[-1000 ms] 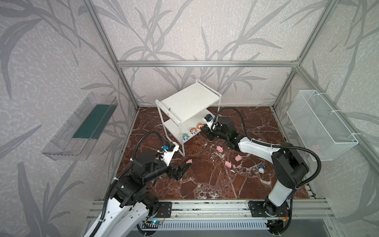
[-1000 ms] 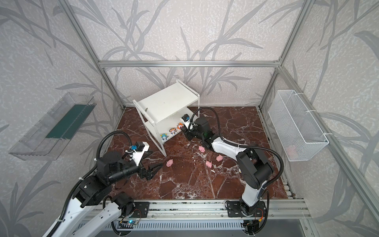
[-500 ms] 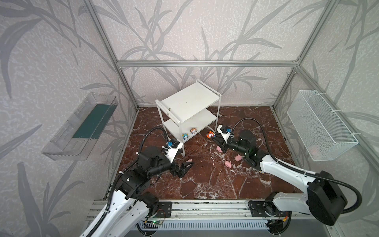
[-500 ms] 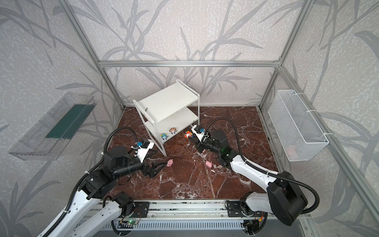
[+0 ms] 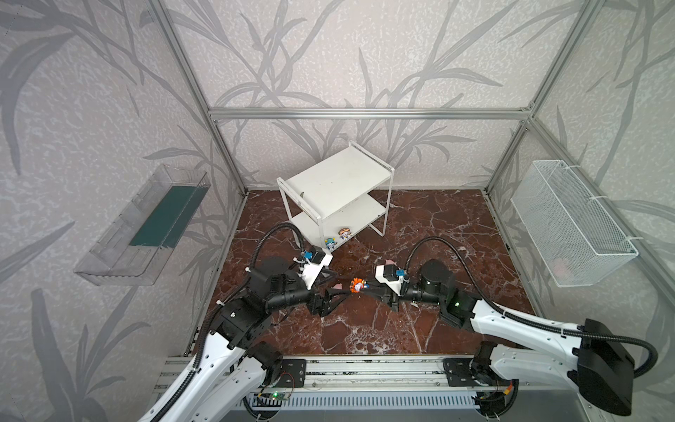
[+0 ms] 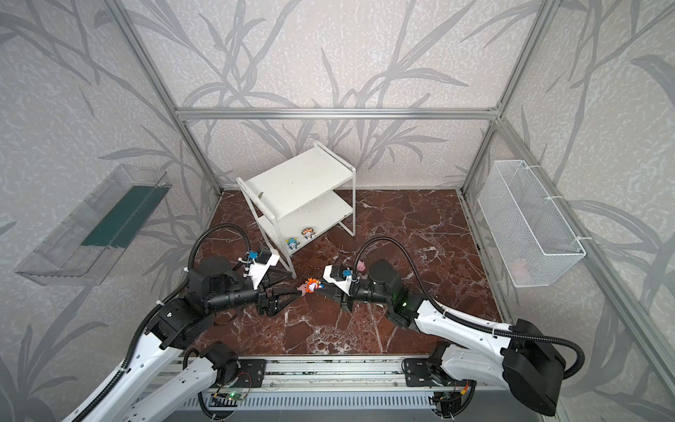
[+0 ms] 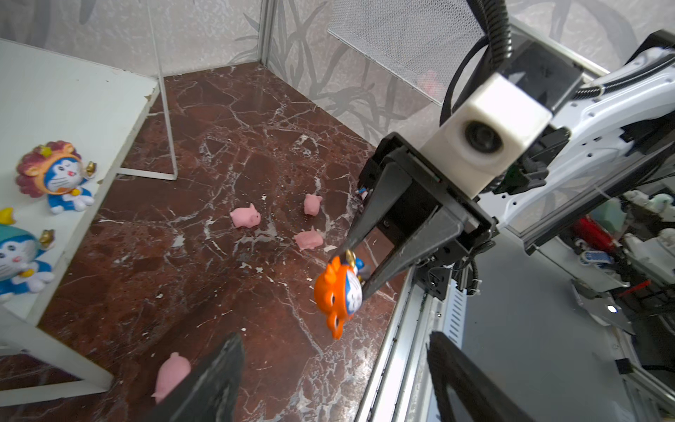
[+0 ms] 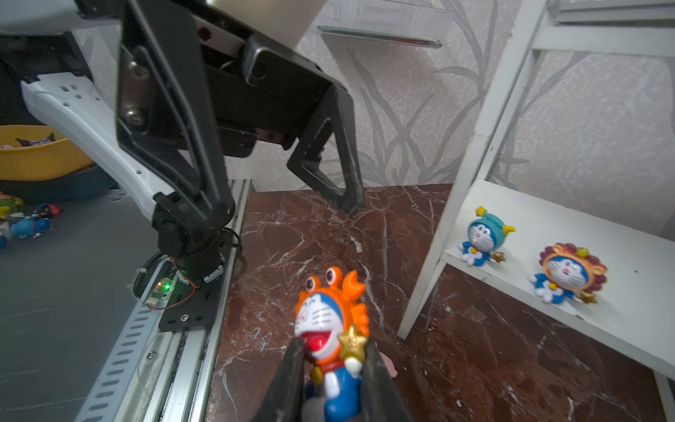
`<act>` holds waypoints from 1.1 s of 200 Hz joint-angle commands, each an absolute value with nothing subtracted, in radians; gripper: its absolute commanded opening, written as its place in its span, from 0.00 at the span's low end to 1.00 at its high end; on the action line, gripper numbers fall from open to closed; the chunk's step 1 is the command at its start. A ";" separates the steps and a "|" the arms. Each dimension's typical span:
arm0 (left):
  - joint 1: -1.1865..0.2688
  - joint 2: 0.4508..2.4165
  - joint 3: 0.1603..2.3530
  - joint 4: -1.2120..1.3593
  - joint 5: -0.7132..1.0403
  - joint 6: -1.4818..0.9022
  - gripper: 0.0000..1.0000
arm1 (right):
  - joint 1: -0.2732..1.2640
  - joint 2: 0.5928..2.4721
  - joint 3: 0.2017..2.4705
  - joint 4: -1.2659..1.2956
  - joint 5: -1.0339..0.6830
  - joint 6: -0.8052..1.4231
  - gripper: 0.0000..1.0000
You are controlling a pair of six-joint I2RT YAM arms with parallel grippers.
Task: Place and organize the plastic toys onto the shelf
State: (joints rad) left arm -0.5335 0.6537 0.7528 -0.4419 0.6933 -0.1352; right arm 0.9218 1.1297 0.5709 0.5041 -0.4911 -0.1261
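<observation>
My right gripper (image 8: 332,360) is shut on an orange crab-hooded figurine (image 8: 332,325), held in the air over the floor's middle (image 5: 356,285). My left gripper (image 7: 336,365) faces it, open, with its fingertips just short of the toy (image 7: 339,292) and nothing between them. The white shelf (image 5: 336,179) stands at the back with two blue figurines (image 5: 330,243) (image 5: 344,234) on its lower board's front edge. Several pink pigs lie on the floor: three (image 7: 245,217) (image 7: 312,203) (image 7: 309,239) under the right arm, one (image 7: 171,374) beside my left finger.
A clear plastic bin (image 5: 146,226) hangs on the left wall and a white wire basket (image 5: 569,226) on the right wall. The arms' metal rail (image 5: 365,369) runs along the floor's front edge. The shelf's thin leg (image 8: 434,255) stands close to the held toy.
My right gripper has drawn back from the shelf to the floor's middle with the orange figurine. My left gripper has moved right towards it, its jaws slightly narrower.
</observation>
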 commanded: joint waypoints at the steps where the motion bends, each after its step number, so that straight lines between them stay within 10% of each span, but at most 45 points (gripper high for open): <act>1: -0.530 0.672 0.761 -0.416 0.781 -0.142 0.74 | 0.954 1.146 0.584 0.588 -0.485 -0.122 0.04; 93: -0.530 0.678 0.758 -0.438 0.820 -0.123 0.44 | 0.989 1.134 0.595 0.617 -0.393 -0.106 0.05; 124: -0.530 0.675 0.761 -0.443 0.795 -0.121 0.13 | 0.990 1.138 0.594 0.619 -0.400 -0.106 0.05; 220: -0.530 0.670 0.757 -0.452 0.799 -0.100 0.00 | 1.008 1.131 0.614 0.565 -0.419 -0.128 0.18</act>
State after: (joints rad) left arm -0.5278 0.6769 0.7521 -0.4427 0.7609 -0.1303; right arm 1.0004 1.1500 0.5716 0.5762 -0.4107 -0.1219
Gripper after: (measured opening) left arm 0.054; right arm 0.237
